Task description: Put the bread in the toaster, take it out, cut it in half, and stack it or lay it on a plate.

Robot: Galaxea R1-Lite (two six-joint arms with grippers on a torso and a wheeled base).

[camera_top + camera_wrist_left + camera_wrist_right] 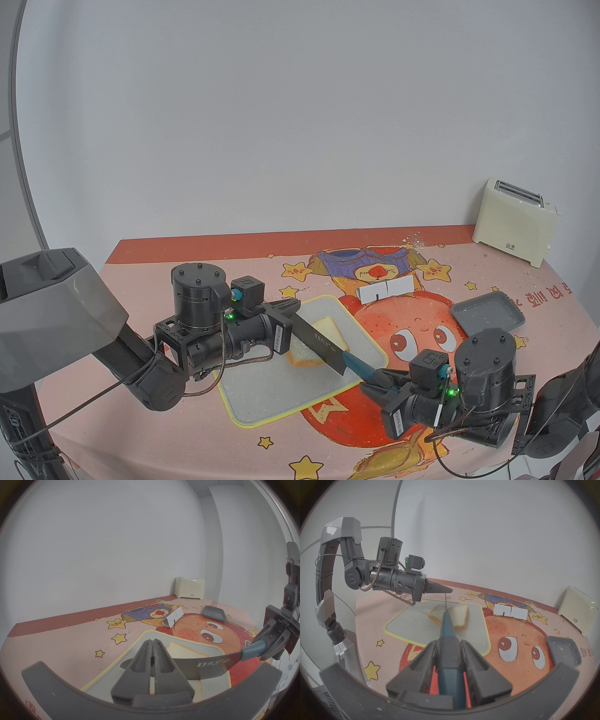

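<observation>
Mid-table [156,275], on the board [262,381]: bread [328,330] lying flat, with the knife [322,344] standing edge-down across its middle. Grips the knife's teal handle in the right claw [375,380], clamped on it, just off the board's right edge. Rests the left claw [292,306], fingers pressed together, at the back of the blade near its far end. Seen from the right wrist, bread on either side of the blade. Far right corner: toaster [515,222], upright, slots up. Between toaster and board: grey plate [487,312]. Behind the board: white card [385,289].
</observation>
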